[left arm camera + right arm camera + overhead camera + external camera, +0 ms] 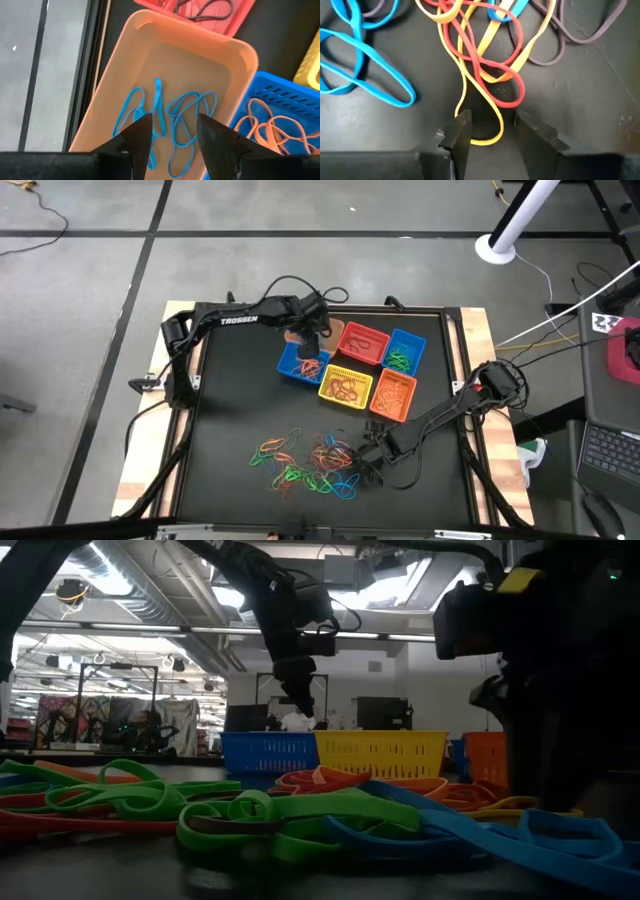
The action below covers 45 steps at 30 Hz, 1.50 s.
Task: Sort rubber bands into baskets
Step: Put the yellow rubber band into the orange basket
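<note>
A loose heap of rubber bands (310, 463) in red, orange, yellow, green and blue is lying on the near part of the dark table (230, 410). The right gripper (492, 131) is sitting low at that heap's right edge, its fingers standing apart with the end loop of a yellow band (479, 97) between them; the rest of that band and a red band (495, 75) are lying on the table just ahead of its fingertips, with a blue band (365, 70) off to one side. Farther back, the baskets (355, 370) are clustering together, touching one another. The left gripper (172, 132) is hovering over the tan-orange basket (210, 65), fingers parted and gripping nothing, while thin blue bands (170, 120) are resting inside that basket
</note>
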Available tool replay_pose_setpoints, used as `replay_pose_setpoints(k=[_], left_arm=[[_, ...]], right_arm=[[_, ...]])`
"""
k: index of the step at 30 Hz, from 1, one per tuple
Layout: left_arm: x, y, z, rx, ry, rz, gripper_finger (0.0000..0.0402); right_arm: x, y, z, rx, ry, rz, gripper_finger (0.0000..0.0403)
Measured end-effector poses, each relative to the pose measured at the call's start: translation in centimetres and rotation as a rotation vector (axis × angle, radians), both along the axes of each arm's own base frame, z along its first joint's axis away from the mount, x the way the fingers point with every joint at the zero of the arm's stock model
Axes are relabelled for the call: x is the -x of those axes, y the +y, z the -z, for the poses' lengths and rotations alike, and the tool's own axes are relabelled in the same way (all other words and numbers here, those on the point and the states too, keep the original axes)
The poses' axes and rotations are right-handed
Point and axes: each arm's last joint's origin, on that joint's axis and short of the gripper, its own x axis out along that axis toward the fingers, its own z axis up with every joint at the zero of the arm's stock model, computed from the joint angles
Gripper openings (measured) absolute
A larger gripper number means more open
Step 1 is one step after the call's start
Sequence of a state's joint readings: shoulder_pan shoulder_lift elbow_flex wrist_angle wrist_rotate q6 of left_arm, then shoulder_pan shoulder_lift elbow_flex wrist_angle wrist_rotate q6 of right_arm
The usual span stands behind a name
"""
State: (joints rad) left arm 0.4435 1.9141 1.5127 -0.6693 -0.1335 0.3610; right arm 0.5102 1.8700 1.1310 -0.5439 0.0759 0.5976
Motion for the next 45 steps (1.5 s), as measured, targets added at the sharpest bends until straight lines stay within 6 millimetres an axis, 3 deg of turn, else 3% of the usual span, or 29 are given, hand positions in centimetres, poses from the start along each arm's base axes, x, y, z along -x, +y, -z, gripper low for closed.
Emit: replay_pose_setpoints(k=[6,13,19,25,31,38,45], left_arm=[[-0.4,-0.9,0.0,-0.017,0.015,0.065,0.0153],[-0.9,-2.1,0.0,-0.026,0.021,0.115,0.0153],[-1.4,-3.2,0.0,-0.026,0.022,0.146,0.0153],[-1.2,-5.2,-1.1,-0.034,0.045,0.221,0.0153],[-0.1,-7.3,-3.7,-0.048,0.032,0.282,0.0153],[1.9,-9.6,-7.2,-0.061,-0.013,0.321,0.0153],[4.1,-11.2,-9.7,-0.03,-0.05,0.29,0.0153]], right_arm=[[0.0,0.0,0.2,-0.01,0.011,-0.003,0.0132],[-0.4,-0.3,0.0,-0.045,0.026,0.002,0.0012],[-0.8,-1.6,-1.5,-0.049,0.163,0.0,0.0008],[-1.0,-3.0,-5.7,0.019,0.285,-0.051,0.0004],[-1.1,-4.3,-10.8,0.137,0.339,-0.139,0.0002],[-0.1,-6.7,-16.2,0.266,0.285,-0.132,0.0001],[2.0,-9.8,-19.3,0.352,0.205,-0.07,0.0001]])
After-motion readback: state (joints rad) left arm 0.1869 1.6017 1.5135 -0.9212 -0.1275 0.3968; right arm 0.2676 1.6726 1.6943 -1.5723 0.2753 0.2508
